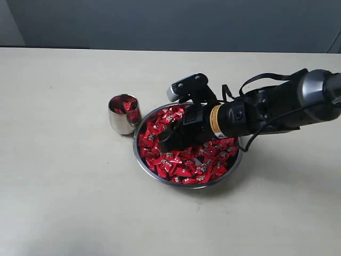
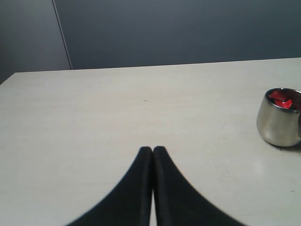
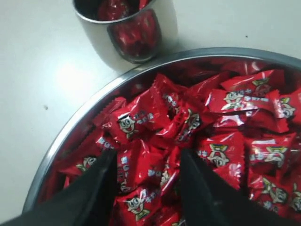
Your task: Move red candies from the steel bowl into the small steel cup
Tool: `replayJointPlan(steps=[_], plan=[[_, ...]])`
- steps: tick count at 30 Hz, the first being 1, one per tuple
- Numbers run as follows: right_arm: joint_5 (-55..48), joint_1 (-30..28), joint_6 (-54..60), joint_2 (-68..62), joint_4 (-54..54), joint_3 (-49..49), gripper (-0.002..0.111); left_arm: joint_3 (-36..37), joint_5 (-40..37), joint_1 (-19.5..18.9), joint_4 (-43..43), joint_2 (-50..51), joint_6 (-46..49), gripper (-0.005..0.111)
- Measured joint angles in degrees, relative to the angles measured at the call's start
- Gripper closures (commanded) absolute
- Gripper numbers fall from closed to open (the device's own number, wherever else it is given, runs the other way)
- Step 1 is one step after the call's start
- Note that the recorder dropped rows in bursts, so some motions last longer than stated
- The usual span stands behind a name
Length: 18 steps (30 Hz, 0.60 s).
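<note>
Pale matte table (image 1: 64, 202), grey-blue wall (image 1: 170, 21) on the far side.
The right gripper (image 3: 148, 157) stands open over red candies (image 3: 235, 122) in the steel bowl (image 3: 89, 110); left gripper (image 2: 153, 149) closed, empty.

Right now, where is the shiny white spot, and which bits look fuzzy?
Right wrist view: a white glare patch on the table beside the small steel cup, whose wall mirrors the red candies; the right gripper looks dark and soft. Left wrist view: the left gripper is blurry up close. Exterior view: a soft shadow lies beside the steel bowl.

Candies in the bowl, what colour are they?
Red candies, little cartoon faces; right wrist view shows best.
</note>
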<state>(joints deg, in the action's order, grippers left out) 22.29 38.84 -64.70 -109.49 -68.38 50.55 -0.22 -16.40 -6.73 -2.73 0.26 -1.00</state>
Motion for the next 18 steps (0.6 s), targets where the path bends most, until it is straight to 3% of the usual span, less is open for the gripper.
replayJointPlan(steps=[18], plan=[[-6.79,1.75,-0.30,-1.06,-0.14,1.05,0.067,0.00,0.00,0.00,0.00,0.00,0.00,0.106]])
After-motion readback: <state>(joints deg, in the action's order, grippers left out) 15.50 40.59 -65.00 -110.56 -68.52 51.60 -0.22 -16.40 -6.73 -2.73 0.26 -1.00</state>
